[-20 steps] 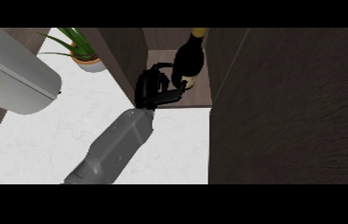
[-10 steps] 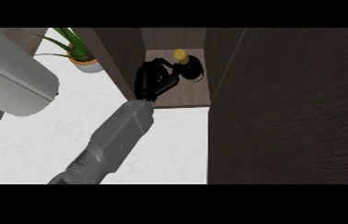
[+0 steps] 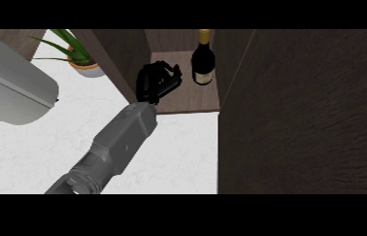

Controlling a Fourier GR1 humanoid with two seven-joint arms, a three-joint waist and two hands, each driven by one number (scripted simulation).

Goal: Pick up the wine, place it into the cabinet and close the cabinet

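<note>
Wine shelved, door not yet shut.
Our left hand [image 3: 158, 80] hangs just left of the wine [image 3: 204, 60], fingers slack, holding nothing; the bottle stands inside the cabinet [image 3: 183, 104] (door [image 3: 294, 113] open). Closing remains.

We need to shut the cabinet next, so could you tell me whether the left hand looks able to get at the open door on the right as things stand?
Not directly: the left hand is empty and apart from the wine bottle, which stands inside the cabinet. The bottle stands between it and the open door.
</note>
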